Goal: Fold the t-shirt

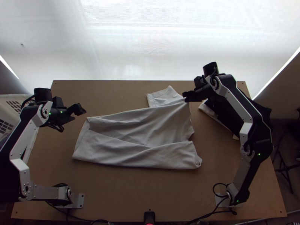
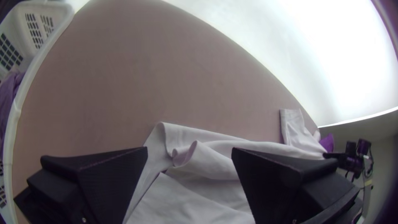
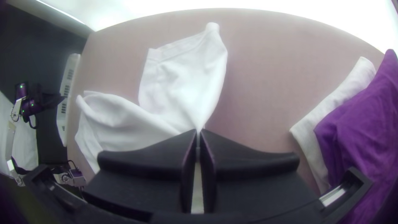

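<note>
So the pale grey-white cotton t-shirt (image 1: 138,131) is lying lengthwise mid-table, w/ its near long side looking folded over into a strip (hard to be 100% sure, the top view's pretty dim there). The right arm's flat black gripper (image 3: 198,133) is pinched tight on the shirt's far edge, right by the short hemmed sleeve (image 1: 165,98), & the fabric's drawn up to a peak at that grip. The left arm's flat black gripper (image 2: 189,154) is wide open w/ nothing in it, just off the far corner at the shirt's other end. IMO the step rn is bringing the far side in over the body. To do it well, get the left one onto that corner (image 2: 162,126) first, b/c there's a small curl of cloth (image 2: 186,154) next to it & you'd prob want all the layers in one bite. Then pull a bit of tension btwn the 2 grips, lift just enough to clear the body, & swing both toward the near edge at the same speed. Sleeve should end up tucked inside, not poking out. Lay it down low before letting go, otherwise it'll bunch. Also keep clear of the crumpled purple cloth (image 3: 356,124) nearby.
</note>
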You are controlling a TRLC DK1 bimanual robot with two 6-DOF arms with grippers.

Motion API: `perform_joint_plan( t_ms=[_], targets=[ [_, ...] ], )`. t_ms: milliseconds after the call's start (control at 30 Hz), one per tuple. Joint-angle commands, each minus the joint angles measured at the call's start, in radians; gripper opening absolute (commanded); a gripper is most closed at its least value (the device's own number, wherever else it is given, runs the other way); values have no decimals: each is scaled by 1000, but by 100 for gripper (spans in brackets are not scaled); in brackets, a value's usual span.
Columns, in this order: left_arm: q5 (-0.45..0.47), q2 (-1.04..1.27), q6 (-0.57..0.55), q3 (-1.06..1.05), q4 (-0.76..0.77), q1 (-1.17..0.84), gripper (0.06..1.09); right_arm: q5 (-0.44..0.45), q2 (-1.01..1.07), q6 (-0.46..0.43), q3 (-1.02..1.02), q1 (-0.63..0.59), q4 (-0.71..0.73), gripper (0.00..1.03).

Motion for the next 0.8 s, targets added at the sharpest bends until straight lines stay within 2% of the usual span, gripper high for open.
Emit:
perform_joint_plan(
  t_ms=[0, 467, 767],
  targets=[
    [35, 114, -183, 118, -135, 88, 104, -1, 0, -5, -13, 1, 0, 3],
    [173, 305, -547, 213, -183, 55, 104, 8, 7, -5, -17, 12, 1, 3],
    [188, 353, -588, 226, -234, 48, 104, 13, 7, -7, -19, -3, 0, 3]
  ],
)
